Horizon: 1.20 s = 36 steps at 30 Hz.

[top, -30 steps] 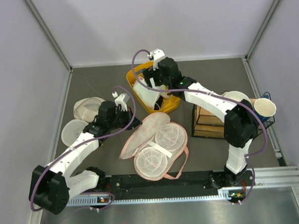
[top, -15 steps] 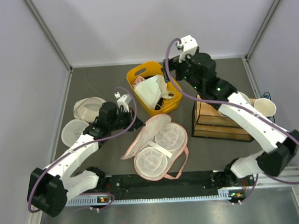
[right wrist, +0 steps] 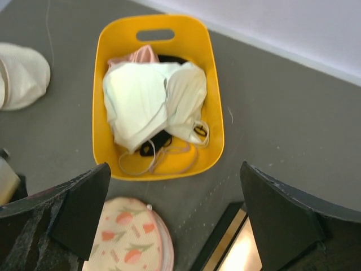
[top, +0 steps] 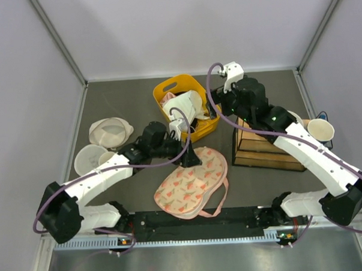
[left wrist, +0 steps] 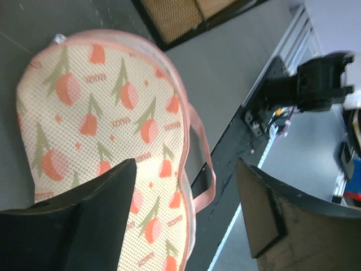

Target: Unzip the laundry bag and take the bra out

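No word, brand, number or sign can be read in any of the views. The nearest thing to lettering is on the laundry bag [left wrist: 107,113]: in the left wrist view, short rows of tiny orange marks sit between its tulip-like prints and look like one repeated word, but they are too small and blurred to make out.

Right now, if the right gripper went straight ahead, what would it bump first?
Probably the white bra heaped in the yellow basket; the open right gripper points down at it. Depth is unclear, so it could meet the basket's near rim first.
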Tool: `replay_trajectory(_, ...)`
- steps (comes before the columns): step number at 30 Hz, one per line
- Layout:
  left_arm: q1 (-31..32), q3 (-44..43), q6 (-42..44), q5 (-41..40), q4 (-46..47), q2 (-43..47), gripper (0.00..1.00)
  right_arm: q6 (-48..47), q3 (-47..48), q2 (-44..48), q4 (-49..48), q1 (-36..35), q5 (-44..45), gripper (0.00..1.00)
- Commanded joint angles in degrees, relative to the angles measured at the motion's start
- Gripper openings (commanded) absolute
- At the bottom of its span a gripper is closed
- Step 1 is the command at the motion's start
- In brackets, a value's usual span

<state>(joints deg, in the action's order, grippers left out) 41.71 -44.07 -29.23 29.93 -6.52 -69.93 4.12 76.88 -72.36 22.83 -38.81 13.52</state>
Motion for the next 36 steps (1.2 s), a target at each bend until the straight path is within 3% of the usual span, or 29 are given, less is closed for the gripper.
replay_trajectory(1,-0.14,-8.39,8.21,-6.34,-6.82,6.02,0.82,0.45,4.58,3.01,8.71,0.57,-5.06,0.99)
replay_trajectory(6,-1.89,-11.56,11.56,-20.42,-11.23,15.32,0.99,-1.57,4.24,5.47,12.06,0.57,-6.93,0.99)
replay_trajectory(10,-5.32,-12.78,13.41,-27.99,-13.51,20.71,0.99,-2.63,4.68,6.88,12.06,0.57,-4.13,0.99)
replay_trajectory(15,-12.60,-20.77,12.54,-36.33,-23.87,18.18,0.99,-2.27,8.72,4.25,14.08,0.57,-2.27,0.99)
replay_trajectory(18,-16.21,-25.70,11.83,-36.53,-29.15,15.28,0.99,-1.57,13.11,-0.23,16.19,0.57,-2.27,0.99)
replay_trajectory(28,-27.12,-31.33,8.14,-30.38,-32.94,7.62,0.99,3.08,34.09,-19.37,27.60,2.42,-8.08,0.99)
replay_trajectory(36,-29.32,-31.78,9.19,-27.74,-32.76,6.48,0.99,2.74,34.65,-19.14,28.59,2.51,-4.47,0.99)
